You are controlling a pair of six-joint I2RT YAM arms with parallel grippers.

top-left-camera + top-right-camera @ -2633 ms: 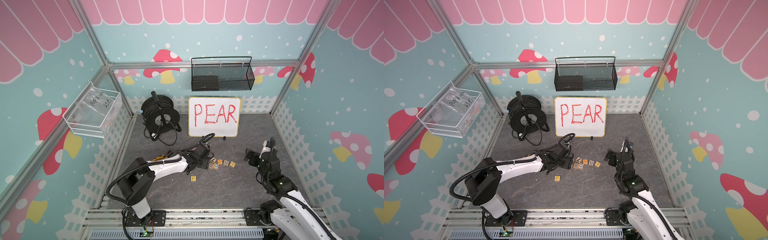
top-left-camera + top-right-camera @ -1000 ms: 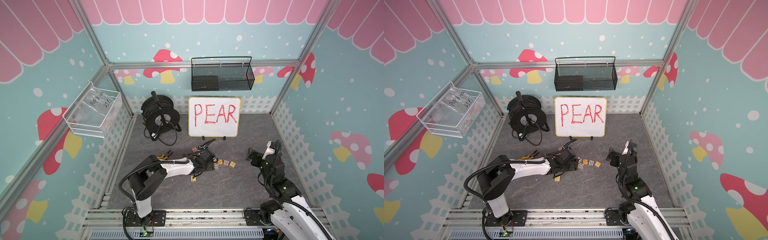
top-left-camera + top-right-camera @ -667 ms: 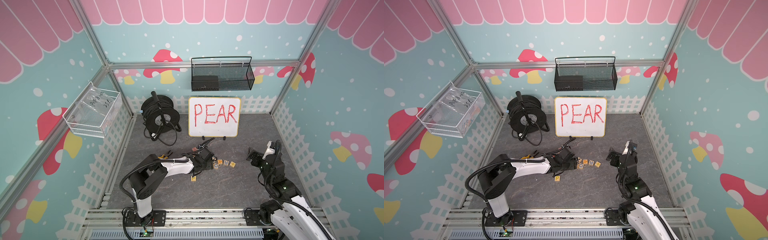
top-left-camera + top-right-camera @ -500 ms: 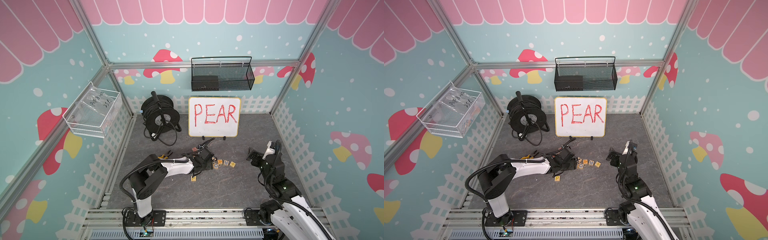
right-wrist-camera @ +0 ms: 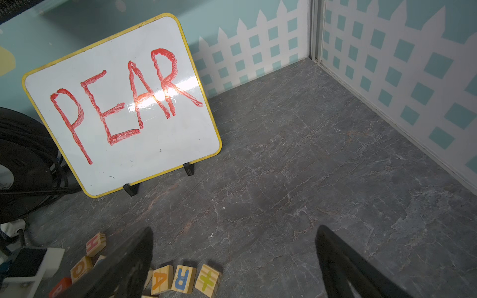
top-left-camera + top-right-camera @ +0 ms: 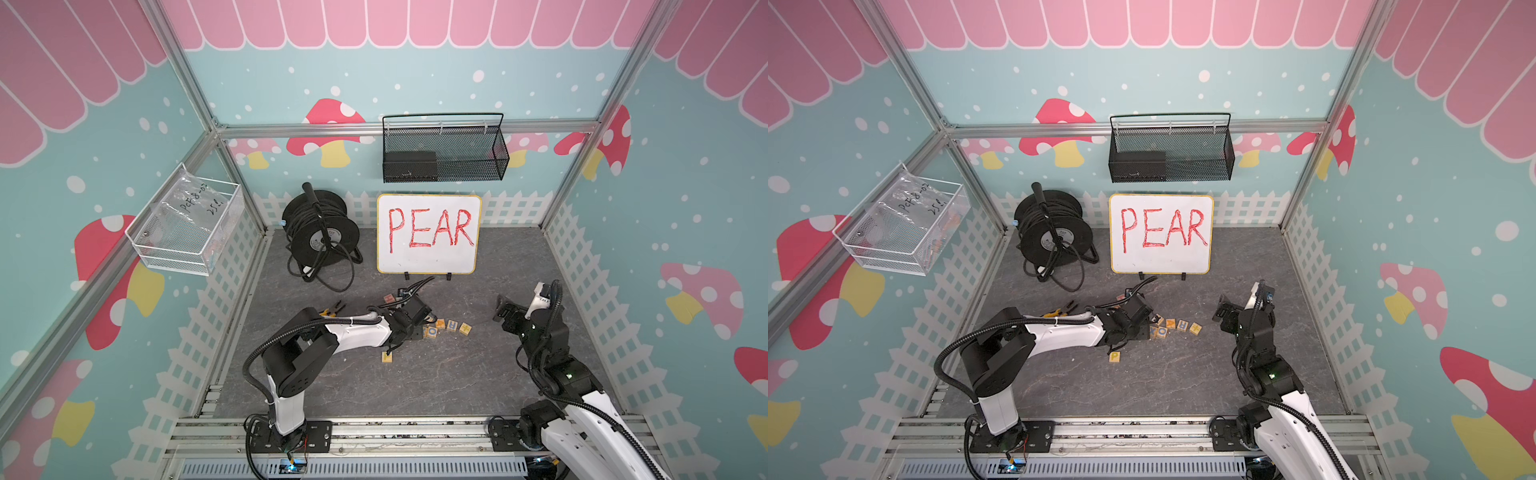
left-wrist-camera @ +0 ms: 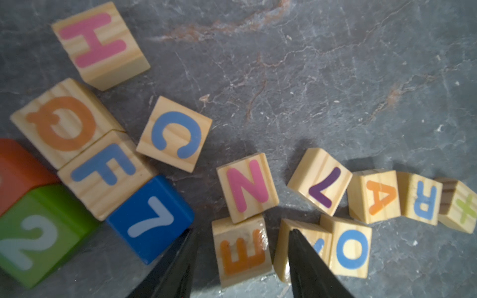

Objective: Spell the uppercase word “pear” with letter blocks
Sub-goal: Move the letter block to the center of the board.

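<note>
Two risks, by my reading: one finger of your left tool overlaps the wooden block beside the E block, so closing could jam on it or drag both, and the touching N block may shift. Its jaws stand apart astride the E, clamping nothing. A block and R block sit side by side nearby; the P block lies alone; your right tool gapes empty.

Whiteboard reading PEAR at the bench's back edge, black cable reel beside it, mesh basket on the wall above.
</note>
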